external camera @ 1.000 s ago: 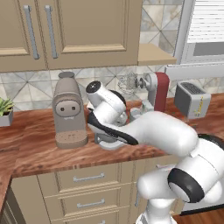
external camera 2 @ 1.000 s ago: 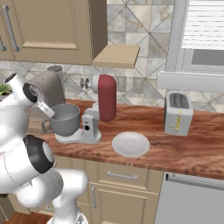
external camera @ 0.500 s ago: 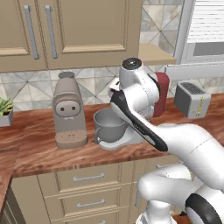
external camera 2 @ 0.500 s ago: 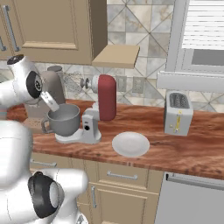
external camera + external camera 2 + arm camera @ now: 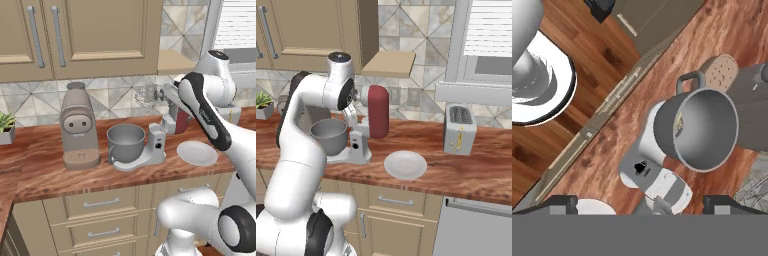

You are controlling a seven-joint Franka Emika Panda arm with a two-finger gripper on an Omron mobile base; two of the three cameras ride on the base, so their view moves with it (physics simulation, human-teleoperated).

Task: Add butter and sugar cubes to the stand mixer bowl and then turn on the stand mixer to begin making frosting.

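Glossy white rounded arm (image 5: 301,150), dark joints

No words, brands or numbers can be read anywhere near the stand mixer (image 5: 150,145) (its column shows just a dark, unlettered knob).

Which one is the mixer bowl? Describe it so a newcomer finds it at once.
Start at the wooden counter under the beige wall cabinets. Between the tall beige coffee machine and the flat white plate stands the mixer, with its light grey base and dark red head. The bowl sits on that base: round grey metal, deep and open-topped, with a small side handle.
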